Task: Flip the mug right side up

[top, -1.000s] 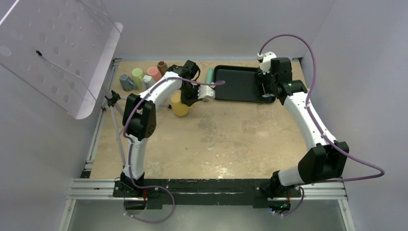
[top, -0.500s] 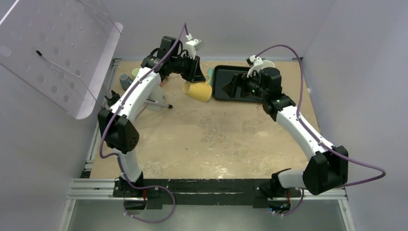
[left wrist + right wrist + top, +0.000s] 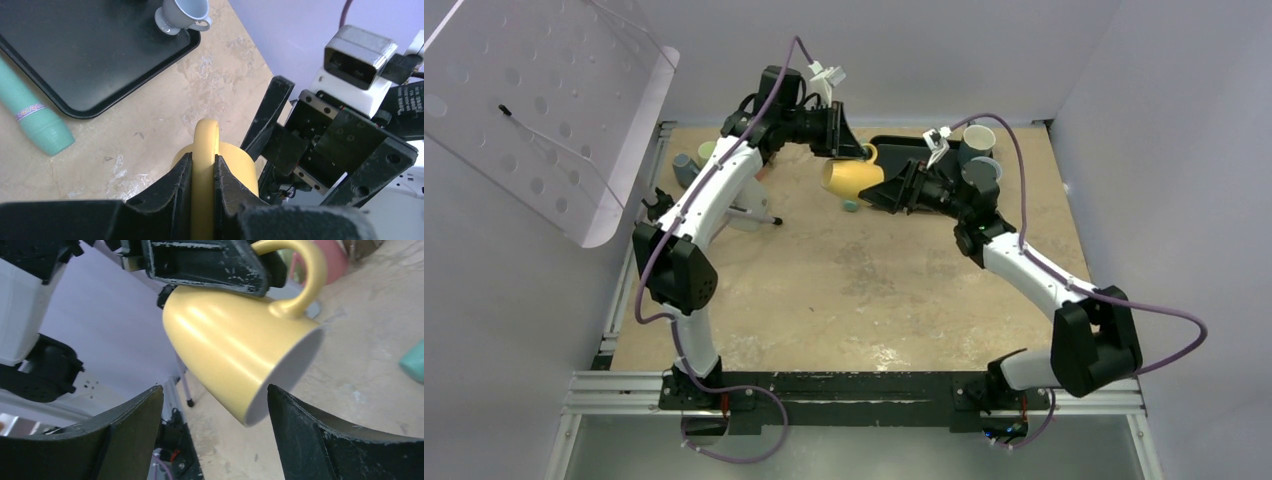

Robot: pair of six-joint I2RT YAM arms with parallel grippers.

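Since half a second earlier, the right tool has advanced from over the black tray to the yellow mug. The left tool pinches the mug's handle, holding it above the counter, tipped sideways with its mouth toward the right tool. The right tool is spread wide, flanking the rim, apparently without contact.

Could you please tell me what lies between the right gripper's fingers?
The yellow mug, held at its handle by the left gripper, in the right wrist view.
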